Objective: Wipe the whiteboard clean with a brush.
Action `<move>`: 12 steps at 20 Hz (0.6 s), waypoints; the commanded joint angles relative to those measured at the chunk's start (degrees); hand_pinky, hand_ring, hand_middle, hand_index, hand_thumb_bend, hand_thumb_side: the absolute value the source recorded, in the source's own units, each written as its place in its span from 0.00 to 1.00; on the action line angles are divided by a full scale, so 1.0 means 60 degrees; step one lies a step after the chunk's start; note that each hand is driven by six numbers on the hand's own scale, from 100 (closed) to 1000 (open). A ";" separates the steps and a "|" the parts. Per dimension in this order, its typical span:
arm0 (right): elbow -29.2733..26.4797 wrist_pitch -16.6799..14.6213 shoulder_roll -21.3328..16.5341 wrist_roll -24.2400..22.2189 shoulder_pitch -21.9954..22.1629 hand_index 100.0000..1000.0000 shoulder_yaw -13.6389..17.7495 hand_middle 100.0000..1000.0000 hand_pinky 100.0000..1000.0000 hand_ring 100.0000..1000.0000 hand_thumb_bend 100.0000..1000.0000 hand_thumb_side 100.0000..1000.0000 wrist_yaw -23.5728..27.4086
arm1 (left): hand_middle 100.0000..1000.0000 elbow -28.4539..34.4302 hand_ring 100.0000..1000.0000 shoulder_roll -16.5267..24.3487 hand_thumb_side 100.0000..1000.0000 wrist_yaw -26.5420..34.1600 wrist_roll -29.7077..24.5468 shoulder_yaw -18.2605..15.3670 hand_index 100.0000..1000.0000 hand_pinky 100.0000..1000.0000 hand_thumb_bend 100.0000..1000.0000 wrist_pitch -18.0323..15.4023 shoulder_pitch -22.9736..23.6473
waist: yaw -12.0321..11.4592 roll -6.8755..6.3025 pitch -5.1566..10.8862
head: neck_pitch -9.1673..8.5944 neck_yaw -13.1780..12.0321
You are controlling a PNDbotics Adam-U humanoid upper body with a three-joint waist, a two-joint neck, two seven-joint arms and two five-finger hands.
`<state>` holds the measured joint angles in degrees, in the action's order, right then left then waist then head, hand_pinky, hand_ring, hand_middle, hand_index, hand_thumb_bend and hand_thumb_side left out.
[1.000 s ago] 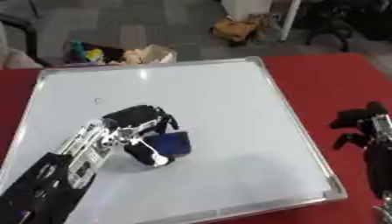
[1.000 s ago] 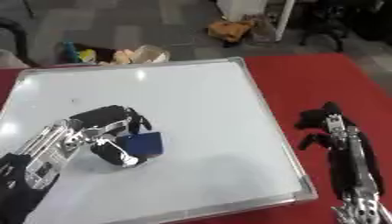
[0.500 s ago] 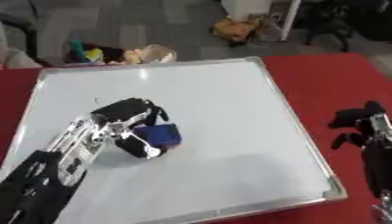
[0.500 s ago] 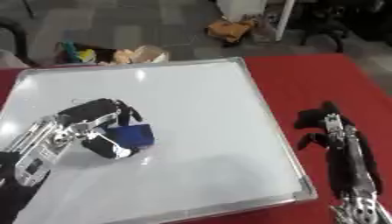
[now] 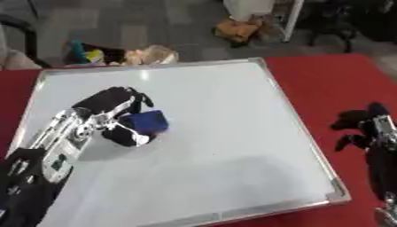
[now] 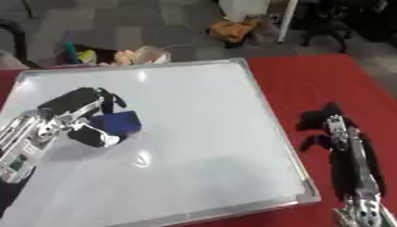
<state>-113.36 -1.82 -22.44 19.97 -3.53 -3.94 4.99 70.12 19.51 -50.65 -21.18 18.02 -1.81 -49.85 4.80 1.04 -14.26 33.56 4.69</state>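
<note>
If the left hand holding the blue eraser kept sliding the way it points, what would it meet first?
The left hand points right; bare white whiteboard lies ahead, so probably the board's silver right frame edge first.

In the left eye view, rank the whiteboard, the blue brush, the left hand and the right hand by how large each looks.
1. whiteboard, by far the largest.
2. left hand, curled round the brush.
3. right hand over the red table; close to the left hand, so unsure.
4. blue brush, partly hidden by the fingers.
</note>
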 commanded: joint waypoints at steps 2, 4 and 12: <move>-0.0206 -0.0017 -0.0105 -0.0018 -0.0050 0.57 0.0051 0.45 0.25 0.54 0.00 0.95 0.0019 | 0.44 -0.0016 0.56 0.0249 0.26 -0.0400 0.0526 -0.0467 0.78 0.32 0.38 0.0284 -0.0193 | 0.0012 0.0026 0.0135 | -0.0143 0.0042; -0.0206 -0.0015 -0.0099 -0.0018 -0.0050 0.57 0.0050 0.45 0.25 0.54 0.00 0.95 0.0015 | 0.44 -0.0144 0.56 0.0248 0.26 -0.0564 0.0786 -0.0629 0.78 0.32 0.39 0.0456 -0.0205 | 0.0012 0.0031 0.0129 | -0.0155 0.0045; -0.0206 -0.0011 -0.0067 -0.0024 -0.0043 0.57 0.0048 0.45 0.25 0.54 0.00 0.95 0.0009 | 0.43 -0.0728 0.56 0.0261 0.27 -0.1108 0.2200 -0.1286 0.77 0.30 0.44 0.1400 -0.0264 | 0.0019 0.0051 0.0104 | -0.0198 0.0070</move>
<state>-113.36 -1.79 -22.28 19.95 -3.52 -3.94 4.99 65.64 19.69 -56.68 -9.46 11.46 5.84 -50.01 4.84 1.24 -14.45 33.05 4.95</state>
